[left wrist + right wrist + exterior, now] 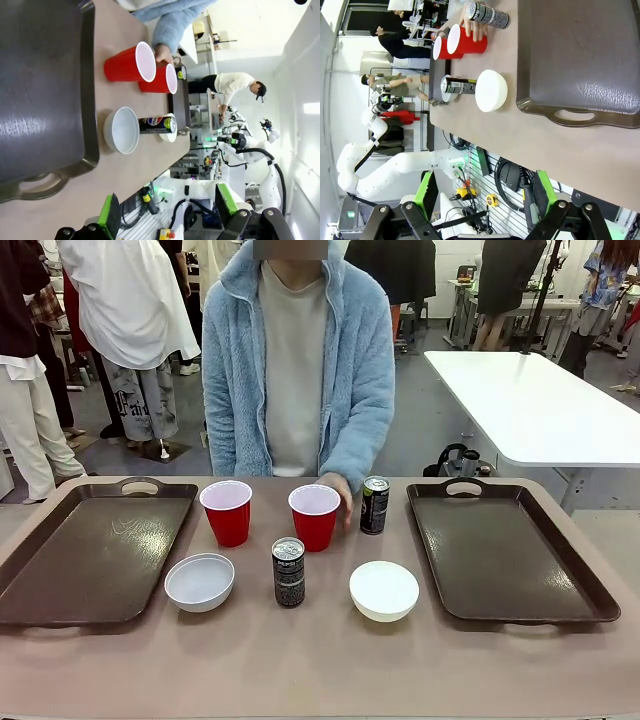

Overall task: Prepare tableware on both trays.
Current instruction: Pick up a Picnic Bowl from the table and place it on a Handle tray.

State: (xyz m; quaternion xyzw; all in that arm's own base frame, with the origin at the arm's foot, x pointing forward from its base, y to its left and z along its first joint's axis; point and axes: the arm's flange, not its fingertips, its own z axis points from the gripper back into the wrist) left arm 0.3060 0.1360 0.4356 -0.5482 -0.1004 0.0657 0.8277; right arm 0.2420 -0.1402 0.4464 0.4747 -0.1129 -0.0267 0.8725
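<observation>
Two dark brown trays lie flat on the table, one at the left (90, 550) and one at the right (505, 550), both bare. Between them stand two red cups (227, 511) (314, 516), two white bowls (200, 581) (384, 590) and two dark cans (289, 571) (374, 505). The person's hand (340, 490) rests between the right cup and the far can. My left gripper (167, 207) is open, off the table's near edge by the left tray (40, 90). My right gripper (485, 195) is open too, back from the right tray (580, 50) and a bowl (491, 90).
A person in a light blue fleece (300, 360) stands at the far side of the table. The tan tabletop (320, 660) is bare along my near edge. A white table (540, 400) stands farther off at the right.
</observation>
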